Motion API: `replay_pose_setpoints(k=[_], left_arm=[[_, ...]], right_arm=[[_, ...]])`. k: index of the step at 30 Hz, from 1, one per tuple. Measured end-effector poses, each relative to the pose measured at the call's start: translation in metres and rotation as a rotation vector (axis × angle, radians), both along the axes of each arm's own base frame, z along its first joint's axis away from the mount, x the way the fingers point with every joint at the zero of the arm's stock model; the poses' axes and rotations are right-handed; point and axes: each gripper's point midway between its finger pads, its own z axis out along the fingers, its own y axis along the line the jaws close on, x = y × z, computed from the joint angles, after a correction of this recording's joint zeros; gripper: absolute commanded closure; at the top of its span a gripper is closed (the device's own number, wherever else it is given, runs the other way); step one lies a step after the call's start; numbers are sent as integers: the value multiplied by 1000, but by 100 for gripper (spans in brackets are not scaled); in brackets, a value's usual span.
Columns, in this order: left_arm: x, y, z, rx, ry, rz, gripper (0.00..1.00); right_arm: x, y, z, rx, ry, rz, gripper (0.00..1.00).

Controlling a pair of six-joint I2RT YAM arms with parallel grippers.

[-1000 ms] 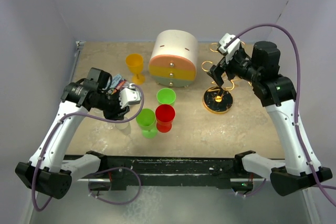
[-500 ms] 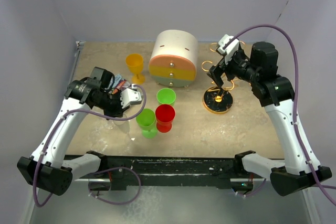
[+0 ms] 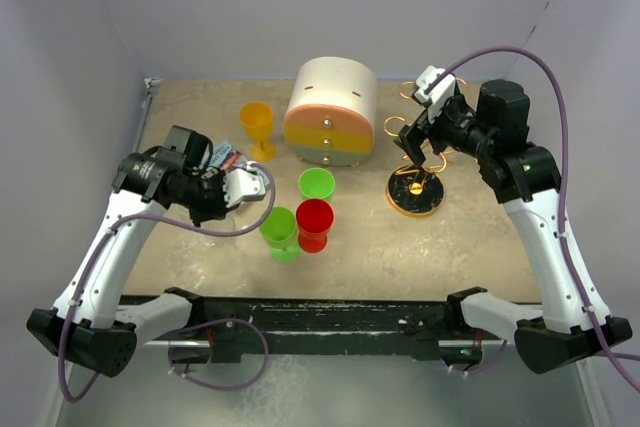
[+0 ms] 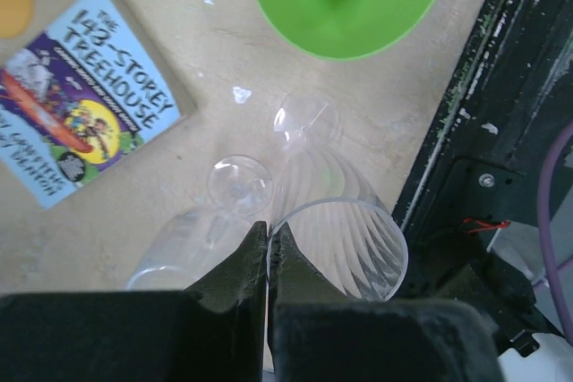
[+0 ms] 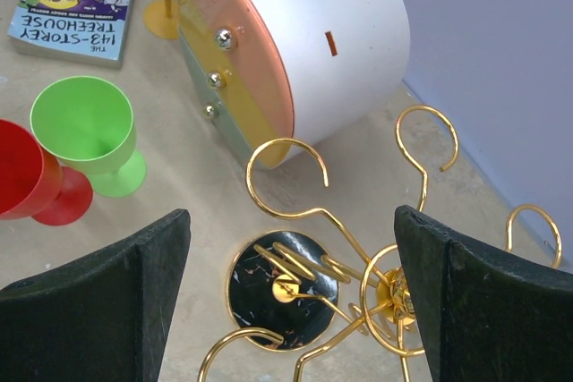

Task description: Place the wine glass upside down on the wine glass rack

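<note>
Two clear glasses show in the left wrist view. The clear ribbed wine glass (image 4: 345, 234) stands mouth-up at the near left of the beige stone-patterned table (image 3: 450, 247). Its round foot is visible beyond the bowl, but whether that foot rests on the table cannot be told. The left gripper (image 4: 268, 225) has its jaws pressed together on the near part of the glass's rim. The thin wall is pinched between the black fingertips (image 4: 237, 261), which hide the rim below that point. A second clear wine glass (image 4: 238, 185) sits just left of the first, its bowl partly cut off by the gripper body. In the top view both glasses are almost impossible to make out beneath the left arm.

The gold wire wine glass rack (image 5: 285, 291) stands at the far right on its round black-and-gold base, well apart from the held glass. No glass hangs on the loops in view, and its near loops run off the bottom of the right wrist view. The right gripper (image 5: 291, 221) hangs over the rack with jaws spread wide and nothing in them. From above it covers part of the stem.

Between the arms stand:
- a lime green plastic goblet (image 3: 279, 232)
- a second green goblet (image 3: 316, 184)
- a red plastic goblet (image 3: 314, 222)

Farther back are a round white drawer box with orange and yellow bands (image 3: 332, 112) and an orange plastic goblet (image 3: 257, 125). A blue paperback book (image 4: 76, 87) lies flat, largely hidden from above by the left arm.
</note>
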Motion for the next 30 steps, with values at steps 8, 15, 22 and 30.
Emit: replay_pose_setpoints(k=[8,15,22,30], left_arm=[[28,-3,52,-57,-232,39,100],[68,-4,115,-127,-439,192,100],[86,-20,212,-380,-691,275,100],[87,-51,296,-700,-767,279,100]], right_arm=[[0,0,0,2,2,-1,3],[-1,5,14,47,8,7,1],[4,31,57,184,7,91,3],[30,62,64,376,105,118,18]])
